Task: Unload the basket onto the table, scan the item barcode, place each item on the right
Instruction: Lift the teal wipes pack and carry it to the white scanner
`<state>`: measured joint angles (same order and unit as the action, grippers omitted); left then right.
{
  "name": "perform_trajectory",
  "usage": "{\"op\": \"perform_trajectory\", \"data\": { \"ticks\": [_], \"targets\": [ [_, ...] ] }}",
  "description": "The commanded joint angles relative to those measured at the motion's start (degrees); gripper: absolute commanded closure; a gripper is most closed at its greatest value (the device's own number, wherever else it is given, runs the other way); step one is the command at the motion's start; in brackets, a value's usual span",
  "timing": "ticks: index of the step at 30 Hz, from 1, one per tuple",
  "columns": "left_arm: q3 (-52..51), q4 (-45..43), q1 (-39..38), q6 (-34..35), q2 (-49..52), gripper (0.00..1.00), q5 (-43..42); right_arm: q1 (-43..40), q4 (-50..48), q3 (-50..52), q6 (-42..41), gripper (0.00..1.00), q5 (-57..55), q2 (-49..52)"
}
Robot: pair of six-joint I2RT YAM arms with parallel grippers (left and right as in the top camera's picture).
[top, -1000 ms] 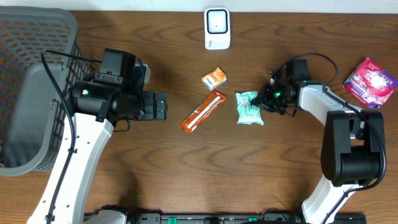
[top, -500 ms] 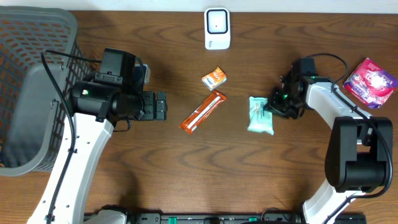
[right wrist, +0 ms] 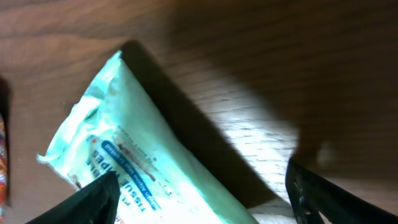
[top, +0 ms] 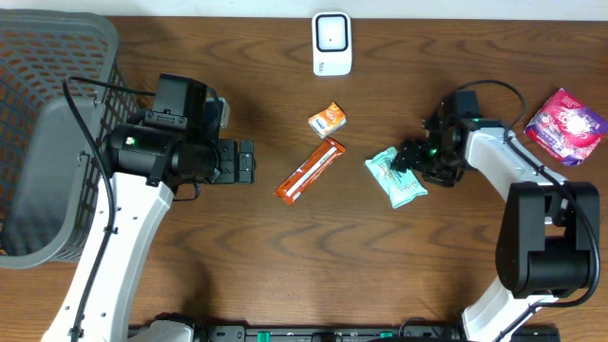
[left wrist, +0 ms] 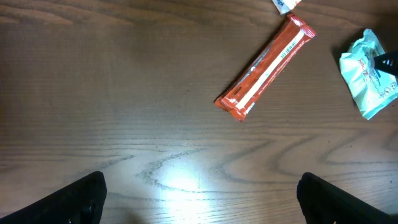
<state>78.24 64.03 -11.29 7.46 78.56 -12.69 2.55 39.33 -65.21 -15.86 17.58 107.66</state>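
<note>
The mint-green wipes pack (top: 395, 177) lies on the table (top: 285, 266) at three o'clock (scanner (top: 332, 43) at twelve), loose under the right gripper (right wrist: 202, 186), whose jaws are spread wide. The left gripper (left wrist: 202, 196) is wide too.

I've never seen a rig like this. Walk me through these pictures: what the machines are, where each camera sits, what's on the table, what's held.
Two robot arms with two-finger grippers work at a wooden table. The wide picture looks straight down from above. The other two come from a camera on each wrist, so the dark shapes at their bottom corners are that arm's own fingers. On the table lie a white scanner, a small orange packet, an orange bar, a mint-green wipes pack and a pink package. A basket stands far left. The left gripper is open and empty. The right gripper sits at the wipes pack, jaws apart, apparently not gripping it.
</note>
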Motion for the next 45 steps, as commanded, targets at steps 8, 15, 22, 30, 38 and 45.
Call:
{"op": "perform_trajectory", "data": {
  "ticks": [8, 15, 22, 30, 38, 45],
  "targets": [
    [-0.07, 0.0, 0.24, 0.07, 0.02, 0.02, 0.52, 1.64, 0.33, 2.43, 16.81, 0.31, 6.1, 1.77],
    [-0.07, 0.0, 0.24, 0.07, 0.02, 0.02, 0.52, 1.86, 4.13, 2.78, 20.02, 0.16, 7.04, 1.77],
    [-0.07, 0.0, 0.24, 0.07, 0.02, 0.02, 0.55, 2.01, 12.07, 2.75, 27.85, 0.17, 8.41, 1.77],
    [-0.07, 0.0, 0.24, 0.07, 0.02, 0.02, 0.55, 3.85, 7.78, 2.78, 22.43, 0.34, 5.42, 1.77],
    [-0.07, 0.0, 0.24, 0.07, 0.02, 0.02, 0.55, 3.89, -0.94, 2.78, 15.43, 0.35, 2.49, 1.88],
    [-0.07, 0.0, 0.24, 0.07, 0.02, 0.02, 0.52, 5.97, -3.87, 4.44, 5.79, 0.73, 2.86, 3.91]
  ]
}}
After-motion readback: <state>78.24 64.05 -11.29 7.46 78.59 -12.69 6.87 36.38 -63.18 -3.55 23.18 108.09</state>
